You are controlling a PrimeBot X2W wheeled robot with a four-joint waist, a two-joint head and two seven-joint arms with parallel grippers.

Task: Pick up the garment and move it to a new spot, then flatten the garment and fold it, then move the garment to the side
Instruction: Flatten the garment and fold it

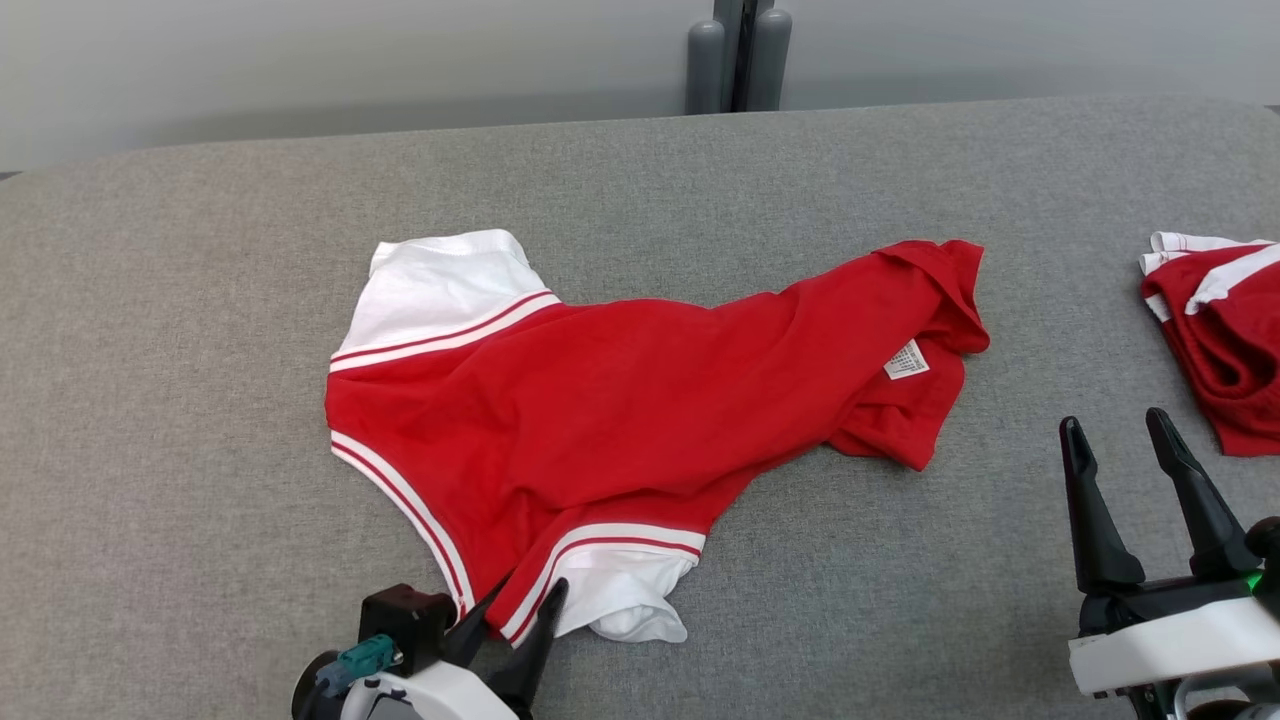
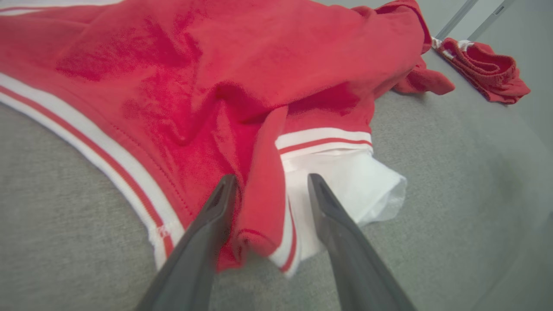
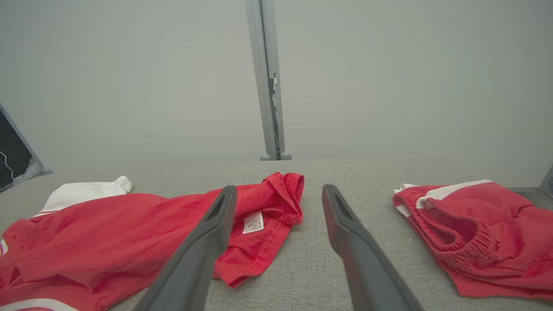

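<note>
Head view: the garment (image 1: 620,400), a red shirt with white striped sleeves, lies crumpled at the centre of the grey counter (image 1: 200,300), its label (image 1: 906,359) turned outward toward 3 o'clock. The left gripper (image 1: 530,588) sits at 7 o'clock, at the near sleeve edge. The right gripper (image 1: 1115,420) hovers at 4 o'clock, spread and empty, well apart from the shirt. A second garment (image 1: 1225,340) rests at 3 o'clock. Left wrist view: the left gripper (image 2: 271,177) is spread, its fingers straddling a raised fold (image 2: 259,203) of red cloth just beside the white sleeve (image 2: 345,181) at 3 o'clock, with nothing pinched yet. Right wrist view: the right gripper (image 3: 278,188) stands wide above the bare counter, with the garment (image 3: 108,229) at 9 o'clock and the second garment (image 3: 475,224) at 3 o'clock. The cloth appears light, soft and limp, so it will likely sag and bunch when lifted. The straddled fold by the sleeve seam offers a sound hold, and the far hem near the label suits the other gripper.
</note>
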